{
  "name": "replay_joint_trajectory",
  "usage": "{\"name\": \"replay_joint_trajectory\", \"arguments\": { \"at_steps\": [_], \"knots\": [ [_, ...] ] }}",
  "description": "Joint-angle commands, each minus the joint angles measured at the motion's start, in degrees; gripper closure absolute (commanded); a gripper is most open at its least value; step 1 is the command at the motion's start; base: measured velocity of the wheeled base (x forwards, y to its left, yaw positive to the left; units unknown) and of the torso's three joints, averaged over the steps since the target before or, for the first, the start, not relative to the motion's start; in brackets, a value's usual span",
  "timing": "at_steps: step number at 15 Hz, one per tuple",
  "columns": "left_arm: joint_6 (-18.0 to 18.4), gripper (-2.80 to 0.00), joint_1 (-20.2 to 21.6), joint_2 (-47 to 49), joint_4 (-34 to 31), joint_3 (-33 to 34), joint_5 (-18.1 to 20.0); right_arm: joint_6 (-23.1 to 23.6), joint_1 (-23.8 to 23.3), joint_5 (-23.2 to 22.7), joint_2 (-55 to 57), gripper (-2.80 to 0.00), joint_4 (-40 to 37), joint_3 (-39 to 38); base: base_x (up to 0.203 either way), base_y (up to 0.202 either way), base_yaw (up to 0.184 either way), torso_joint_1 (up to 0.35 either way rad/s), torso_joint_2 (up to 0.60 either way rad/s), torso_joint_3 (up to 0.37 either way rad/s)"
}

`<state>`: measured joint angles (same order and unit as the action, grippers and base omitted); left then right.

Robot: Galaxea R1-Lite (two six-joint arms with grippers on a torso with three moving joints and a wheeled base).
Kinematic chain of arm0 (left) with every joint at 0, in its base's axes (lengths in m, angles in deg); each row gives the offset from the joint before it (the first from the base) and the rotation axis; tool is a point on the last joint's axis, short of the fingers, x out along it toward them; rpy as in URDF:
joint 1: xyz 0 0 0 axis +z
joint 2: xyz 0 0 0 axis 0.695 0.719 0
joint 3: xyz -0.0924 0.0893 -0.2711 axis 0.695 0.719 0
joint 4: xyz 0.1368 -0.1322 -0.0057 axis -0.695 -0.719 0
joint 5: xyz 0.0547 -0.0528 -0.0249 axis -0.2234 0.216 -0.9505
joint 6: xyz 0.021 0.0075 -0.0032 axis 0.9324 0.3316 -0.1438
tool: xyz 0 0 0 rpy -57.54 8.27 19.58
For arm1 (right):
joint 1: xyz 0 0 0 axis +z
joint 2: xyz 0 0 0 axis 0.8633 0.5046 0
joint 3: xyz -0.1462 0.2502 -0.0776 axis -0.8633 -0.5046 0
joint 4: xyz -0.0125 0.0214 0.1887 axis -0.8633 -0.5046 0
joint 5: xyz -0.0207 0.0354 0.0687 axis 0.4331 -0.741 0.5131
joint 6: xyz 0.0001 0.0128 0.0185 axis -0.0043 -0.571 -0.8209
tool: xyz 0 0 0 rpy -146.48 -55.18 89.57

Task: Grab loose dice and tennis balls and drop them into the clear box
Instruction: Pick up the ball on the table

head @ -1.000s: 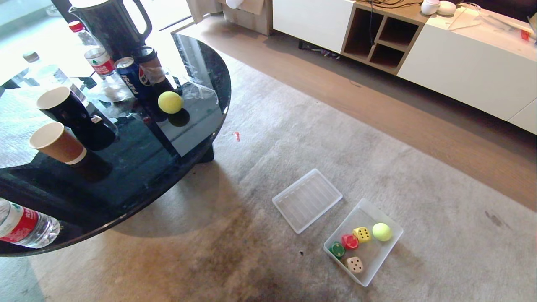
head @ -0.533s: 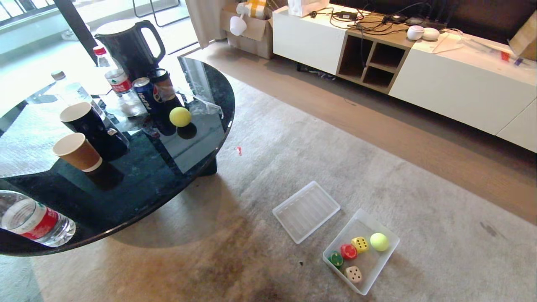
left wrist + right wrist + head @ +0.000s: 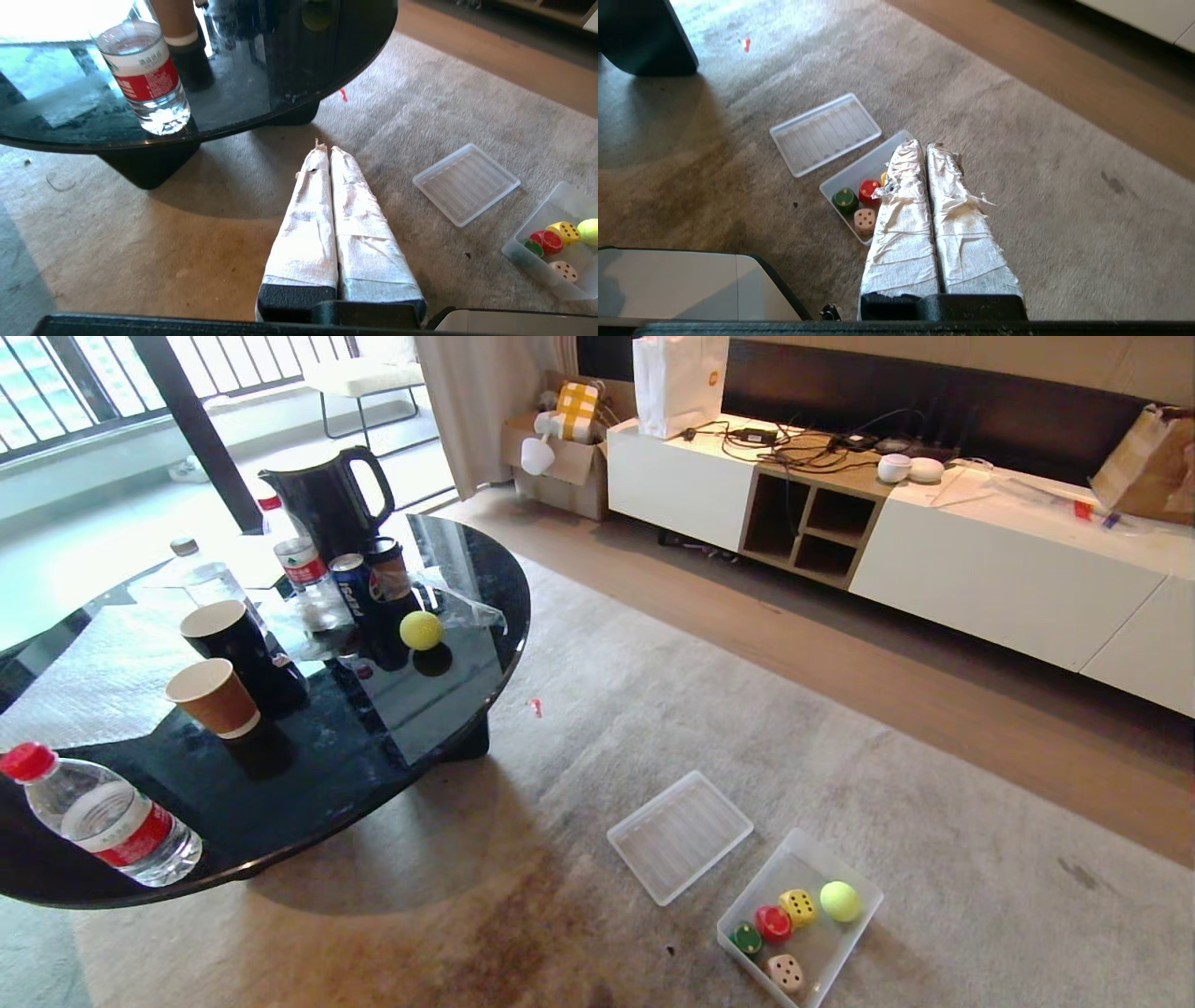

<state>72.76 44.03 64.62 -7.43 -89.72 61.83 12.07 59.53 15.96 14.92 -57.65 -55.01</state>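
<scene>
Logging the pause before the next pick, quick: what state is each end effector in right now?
Left end effector: closed, holding nothing.
Right end effector: closed, holding nothing.

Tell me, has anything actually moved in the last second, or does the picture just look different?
Only the head camera tilted up, showing more of the room. The clear box with its dice and one tennis ball, the lid and the ball on the table stayed put.

Your left gripper sits low and centre in its wrist frame, its tape-wrapped fingers pressed together, holding nothing. Your right gripper matches it: wrapped fingers closed tight, empty, centred. Neither arm appears in the head frame.
</scene>
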Motion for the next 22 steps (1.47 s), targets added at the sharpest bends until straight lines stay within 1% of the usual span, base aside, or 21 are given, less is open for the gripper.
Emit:
{"name": "replay_joint_trajectory", "arguments": {
  "at_steps": [1,3,19,22],
  "knots": [
    [-0.03,0.0,0.0,0.09,0.0,0.09,-0.02,-0.35,-0.02,0.13,-0.01,0.0,0.07,-0.15,0.0,0.0,0.0,0.0,0.0,0.198],
    [-0.03,0.0,0.0,0.09,0.0,0.09,-0.02,-1.32,-0.02,0.31,-0.01,0.0,0.08,-0.15,0.0,0.0,0.0,0.0,0.0,0.193],
    [0.32,0.0,0.0,0.0,0.0,0.09,-0.02,-1.32,-0.02,0.31,-0.01,0.0,0.08,-0.07,0.0,0.0,0.0,0.002,0.0,0.202],
    [0.38,0.0,0.0,0.0,0.0,0.09,-0.02,-1.18,-0.02,0.4,-0.01,0.0,-0.19,-0.01,0.0,0.0,0.0,0.003,0.0,0.071]
  ]
}}
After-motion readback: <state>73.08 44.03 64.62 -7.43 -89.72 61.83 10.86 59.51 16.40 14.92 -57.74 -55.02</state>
